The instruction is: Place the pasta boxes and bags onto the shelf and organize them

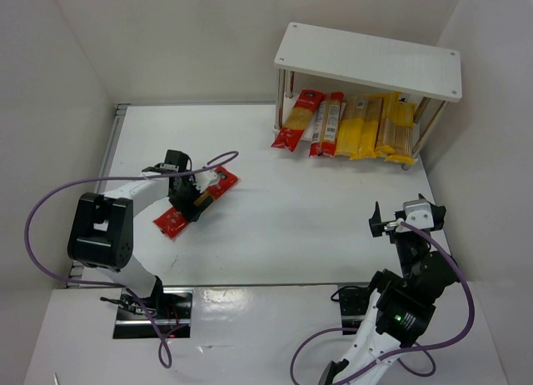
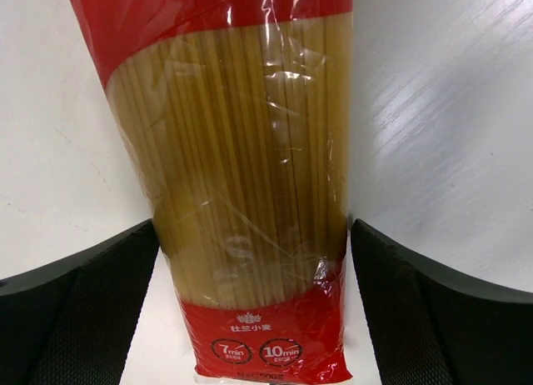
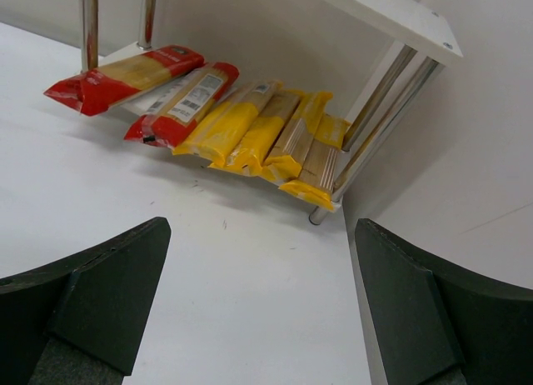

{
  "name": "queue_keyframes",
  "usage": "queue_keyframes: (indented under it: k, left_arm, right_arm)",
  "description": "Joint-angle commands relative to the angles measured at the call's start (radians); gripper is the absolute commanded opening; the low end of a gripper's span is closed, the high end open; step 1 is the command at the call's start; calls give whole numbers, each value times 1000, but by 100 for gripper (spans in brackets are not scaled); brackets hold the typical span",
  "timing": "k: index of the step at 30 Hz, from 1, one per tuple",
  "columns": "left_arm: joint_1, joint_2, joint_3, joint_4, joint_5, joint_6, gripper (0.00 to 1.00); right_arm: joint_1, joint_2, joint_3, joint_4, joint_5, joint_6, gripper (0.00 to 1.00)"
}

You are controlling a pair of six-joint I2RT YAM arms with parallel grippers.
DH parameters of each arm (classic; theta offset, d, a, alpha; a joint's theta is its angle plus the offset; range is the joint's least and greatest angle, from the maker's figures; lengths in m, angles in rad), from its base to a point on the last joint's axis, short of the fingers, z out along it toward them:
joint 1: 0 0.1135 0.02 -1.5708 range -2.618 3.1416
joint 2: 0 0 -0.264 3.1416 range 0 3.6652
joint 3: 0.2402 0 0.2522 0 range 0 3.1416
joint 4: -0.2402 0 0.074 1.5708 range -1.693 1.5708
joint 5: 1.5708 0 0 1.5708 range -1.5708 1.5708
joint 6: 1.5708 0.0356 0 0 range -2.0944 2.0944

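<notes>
A spaghetti pack [image 1: 215, 187] with red ends and a clear middle lies slantwise on the white table at the left. My left gripper [image 1: 191, 195] is open and straddles it. In the left wrist view the pack [image 2: 250, 152] lies between the black fingers [image 2: 83, 310], which stand close at either side. The shelf [image 1: 366, 60] stands at the back right. Under its white top board lie two red-ended packs [image 1: 298, 118] and several yellow packs [image 1: 371, 127] side by side. My right gripper [image 1: 381, 227] is open and empty, hovering at the right, facing the shelf [image 3: 375, 6].
White walls enclose the table on the left, back and right. The shelf's metal posts [image 3: 379, 118] stand around the stored packs [image 3: 250, 131]. A purple cable [image 1: 50, 202] loops from the left arm.
</notes>
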Motion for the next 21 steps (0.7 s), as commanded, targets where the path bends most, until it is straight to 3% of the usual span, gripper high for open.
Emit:
queue_keyframes:
  k: [1,5,8,10,11,17,21]
  left_arm:
    - [-5,43,-13,24,0,-3,100]
    - [-5,63,-4,33,-19,6,97]
    - [-5,88,-4,24,-19,6,74]
    - [-5,112,5,15,-19,6,19]
    - [-5,112,5,15,-19,6,0]
    - [-14,8,19,2,-19,-32,0]
    - [-14,-58,94,-71,56,-72,0]
  right_arm:
    - [-6,-15,1,-2,-7,-7,100]
    - [-6,-15,1,-2,-7,-7,100]
    - [-6,-15,1,-2,-7,-7,100]
    - [-6,-24,1,-2,-7,-7,100]
    - [-6,-24,1,-2,-7,-7,100]
    - [-6,-24,1,-2,-7,-7,100]
    - [-6,-34,1,-2,-7,-7,100]
